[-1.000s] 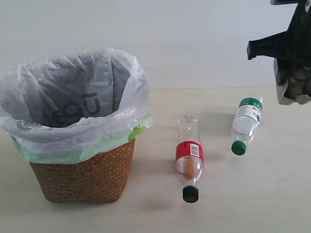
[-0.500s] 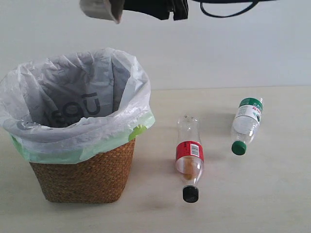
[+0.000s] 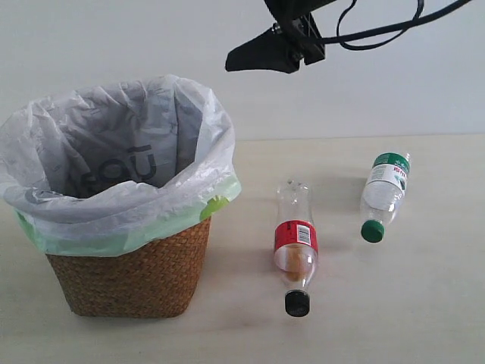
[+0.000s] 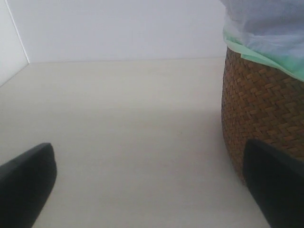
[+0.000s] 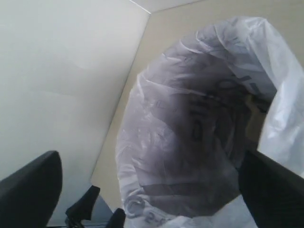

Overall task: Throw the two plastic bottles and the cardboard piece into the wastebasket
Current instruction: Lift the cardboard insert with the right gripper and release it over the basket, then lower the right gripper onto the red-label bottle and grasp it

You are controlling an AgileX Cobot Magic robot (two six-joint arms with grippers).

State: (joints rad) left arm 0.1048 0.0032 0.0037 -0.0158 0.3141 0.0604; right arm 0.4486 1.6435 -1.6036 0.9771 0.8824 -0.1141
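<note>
The wastebasket (image 3: 129, 277) stands at the left of the table, its white and green bag open. The longer bottle with red label and black cap (image 3: 295, 246) lies right of it. Further right lies the shorter green-capped bottle (image 3: 383, 193). My right gripper (image 3: 261, 57) hangs high, above and just right of the basket's rim. Its wrist view looks down into the bag (image 5: 190, 118), and the right gripper (image 5: 152, 185) is open with nothing between its fingers. The cardboard piece is inside the bag. My left gripper (image 4: 152, 190) is open and low over the table, beside the wicker wall (image 4: 256, 104).
A pale wall runs behind the table (image 3: 424, 303). Black cables (image 3: 379, 30) trail from the right arm across the top of the exterior view.
The right gripper swung from the far right to above the basket holding the cardboard piece. Now its fingers are empty, it has drawn back rightward, and the cardboard shows inside the bag.
</note>
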